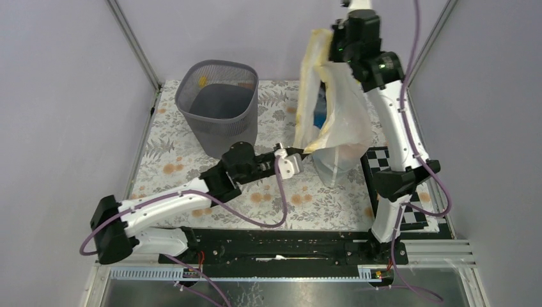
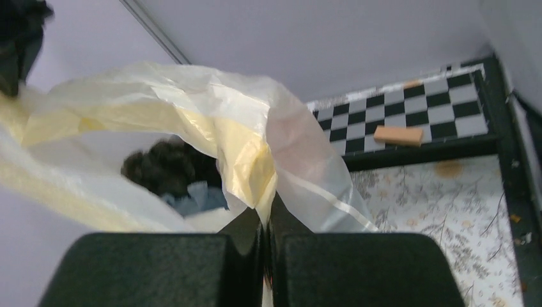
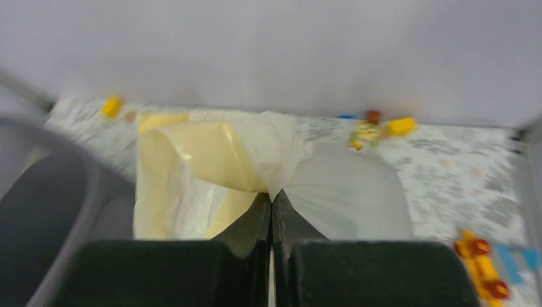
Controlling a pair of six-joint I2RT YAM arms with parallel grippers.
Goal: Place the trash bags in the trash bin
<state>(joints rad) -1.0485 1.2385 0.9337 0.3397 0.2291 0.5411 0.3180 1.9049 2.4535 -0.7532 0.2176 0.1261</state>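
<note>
A large clear bag with a cream-yellow band (image 1: 332, 109) hangs upright right of centre, its bottom on the floral mat. My right gripper (image 1: 331, 51) is shut on its top rim, seen in the right wrist view (image 3: 271, 201). My left gripper (image 1: 300, 153) is shut on the yellow band lower down, seen in the left wrist view (image 2: 265, 217), so the mouth is stretched between them. I cannot make out a separate pale pink trash bag; the film right of the left jaws only looks faintly pink. The dark grey mesh trash bin (image 1: 217, 105) stands upright at the back left, apart from the bag, and shows in the right wrist view (image 3: 45, 211).
A black-and-white checkerboard (image 1: 383, 160) lies at the right edge, with a wooden block (image 2: 398, 135) on it. Small coloured toys (image 3: 377, 125) lie on the floral mat (image 1: 166, 153) near the back wall, and another toy (image 3: 476, 262) sits at the right. Frame posts stand at the back corners.
</note>
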